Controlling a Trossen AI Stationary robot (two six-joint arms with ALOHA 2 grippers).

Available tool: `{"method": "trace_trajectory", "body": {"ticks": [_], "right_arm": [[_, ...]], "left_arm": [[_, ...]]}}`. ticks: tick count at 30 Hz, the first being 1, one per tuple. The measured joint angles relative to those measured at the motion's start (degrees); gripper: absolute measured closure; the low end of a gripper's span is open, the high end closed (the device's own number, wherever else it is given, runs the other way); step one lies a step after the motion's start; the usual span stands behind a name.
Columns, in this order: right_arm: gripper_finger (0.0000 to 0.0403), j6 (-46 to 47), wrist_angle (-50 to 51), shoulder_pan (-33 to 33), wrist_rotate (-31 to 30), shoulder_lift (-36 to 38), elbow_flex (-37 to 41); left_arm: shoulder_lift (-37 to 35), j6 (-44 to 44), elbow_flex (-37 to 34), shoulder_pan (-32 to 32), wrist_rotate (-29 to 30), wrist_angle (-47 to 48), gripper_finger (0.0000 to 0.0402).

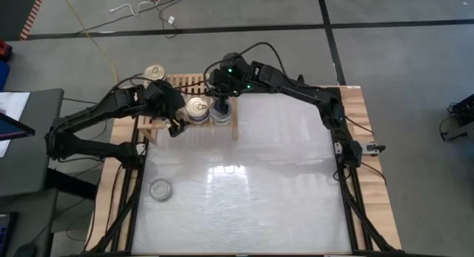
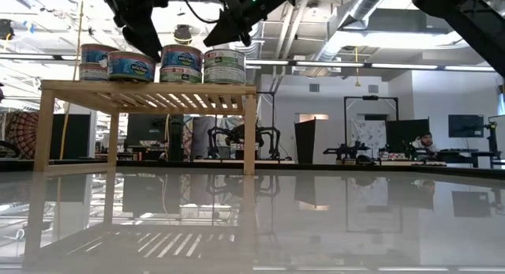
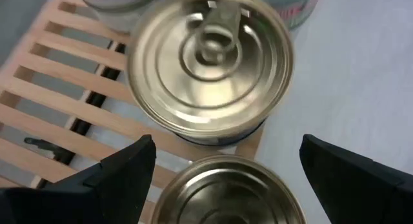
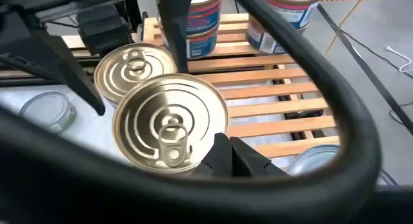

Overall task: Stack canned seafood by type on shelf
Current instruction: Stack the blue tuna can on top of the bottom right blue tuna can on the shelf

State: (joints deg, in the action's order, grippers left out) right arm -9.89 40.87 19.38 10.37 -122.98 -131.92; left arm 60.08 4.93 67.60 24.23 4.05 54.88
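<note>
Gold pull-tab lids catch the light as two dark arms work over the shelf [image 1: 194, 83], the pale slatted rack at about eleven o'clock on the white table [image 1: 252, 183]. Blue-labelled and green-and-white-labelled tins [image 2: 181, 63] line its top in the table-level view. Left gripper [image 3: 222, 169], fingers spread wide and holding nothing, hovers straddling a gold-topped can [image 3: 226, 192], with a second gold-topped can [image 3: 210, 59] just beyond it on the slats. Right gripper [image 4: 222, 156], pinched shut and empty, hangs close above the neighbouring cans near the rack's three o'clock end.

One silver-topped tin [image 1: 160, 189] sits alone on the table at about eight o'clock, well apart from the rack; another can [image 1: 155, 70] rests at the rack's far corner near ten o'clock.

To my eye the left arm is lining up a grasp or a release at the rack's front edge. Done well, that means dropping straight down with the can centred between the fingers, closing evenly and keeping clear of the neighbour behind it. With both wrists crowded over the same cans, the right arm would do best to hold back.
</note>
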Motion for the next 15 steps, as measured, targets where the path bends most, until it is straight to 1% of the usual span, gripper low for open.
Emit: {"method": "trace_trajectory", "body": {"ticks": [6,15], "right_arm": [[0.0378,0.0,-0.06,0.28,0.01,-0.04,0.0],[0.0378,-1.01,0.01,-0.31,0.02,-0.06,0.0]], "left_arm": [[0.01,0.02,-1.15,0.07,0.02,-2.23,0.0035],[0.01,-0.48,-1.18,2.09,0.68,-2.14,0.0035]]}}
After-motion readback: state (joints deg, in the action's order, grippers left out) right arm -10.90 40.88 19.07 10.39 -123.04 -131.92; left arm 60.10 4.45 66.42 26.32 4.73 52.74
